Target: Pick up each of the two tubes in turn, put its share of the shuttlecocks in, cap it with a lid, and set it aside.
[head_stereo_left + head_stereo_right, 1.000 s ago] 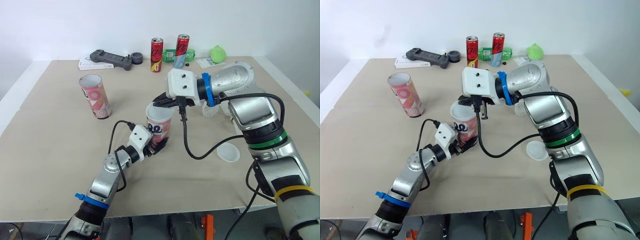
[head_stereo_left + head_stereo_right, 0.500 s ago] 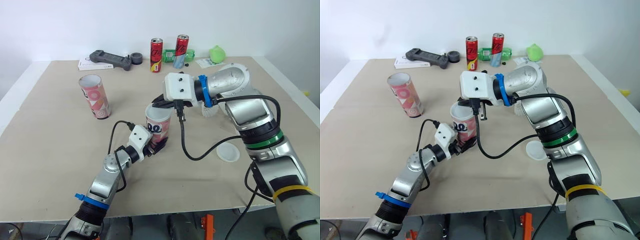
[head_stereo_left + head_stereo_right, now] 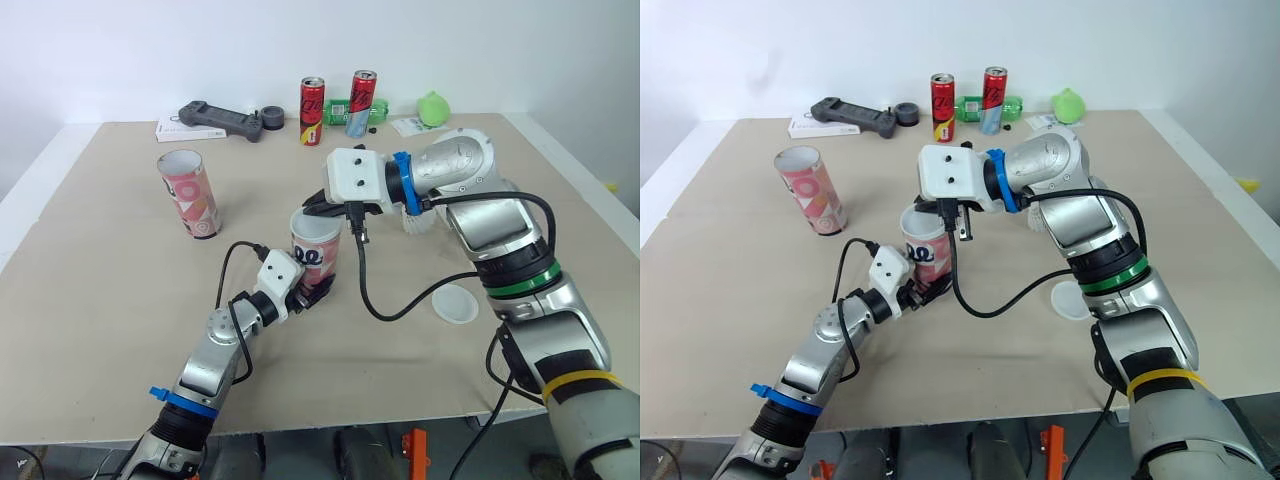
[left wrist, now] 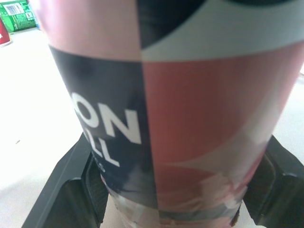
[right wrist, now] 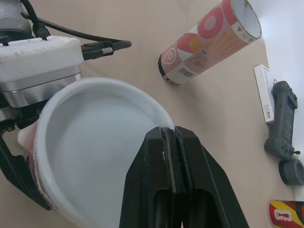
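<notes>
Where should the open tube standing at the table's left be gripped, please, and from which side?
Around its round wall, about mid-height, coming in level from the near side. The open tube stands upright with bare table around it, and its mouth should stay unblocked for filling.

Bright even light, blurred wrist close-up.

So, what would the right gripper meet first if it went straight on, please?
Probably the top rim of the tube in the left gripper; the right gripper, jaws shut, looks nearly there.
</notes>
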